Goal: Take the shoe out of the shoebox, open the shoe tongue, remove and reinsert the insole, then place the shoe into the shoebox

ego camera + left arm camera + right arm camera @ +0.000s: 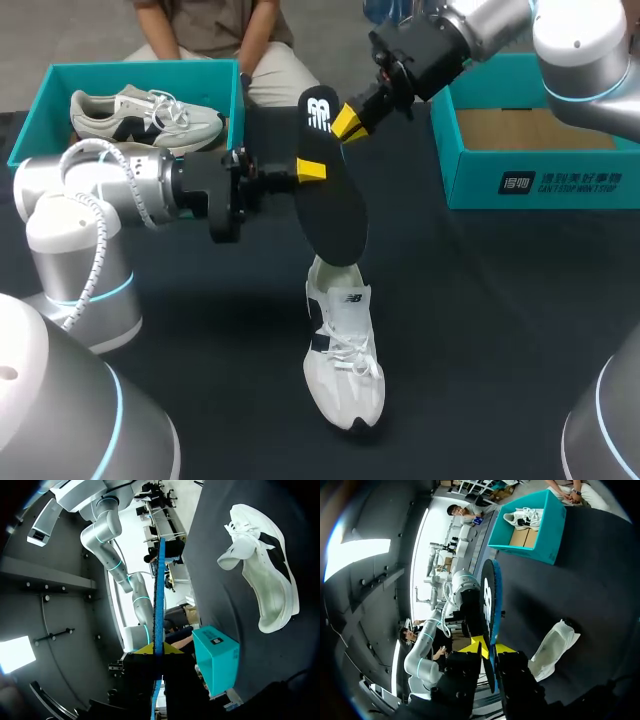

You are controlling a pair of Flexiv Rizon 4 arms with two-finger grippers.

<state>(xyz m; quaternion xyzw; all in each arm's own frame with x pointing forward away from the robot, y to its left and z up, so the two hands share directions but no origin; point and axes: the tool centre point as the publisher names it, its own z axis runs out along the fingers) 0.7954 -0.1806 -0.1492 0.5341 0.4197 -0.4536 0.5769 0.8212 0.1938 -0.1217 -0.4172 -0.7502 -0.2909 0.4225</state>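
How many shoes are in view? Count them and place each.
2. One white shoe lies on the table; the other shoe sits in the left shoebox. Part of the right shoebox is hidden.

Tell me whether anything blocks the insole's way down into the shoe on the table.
Nothing visible does. The insole, gripped by the left tool and the right tool, is held high above the table, with its lower end well clear of the shoe's opening. It does not touch the shoe yet.
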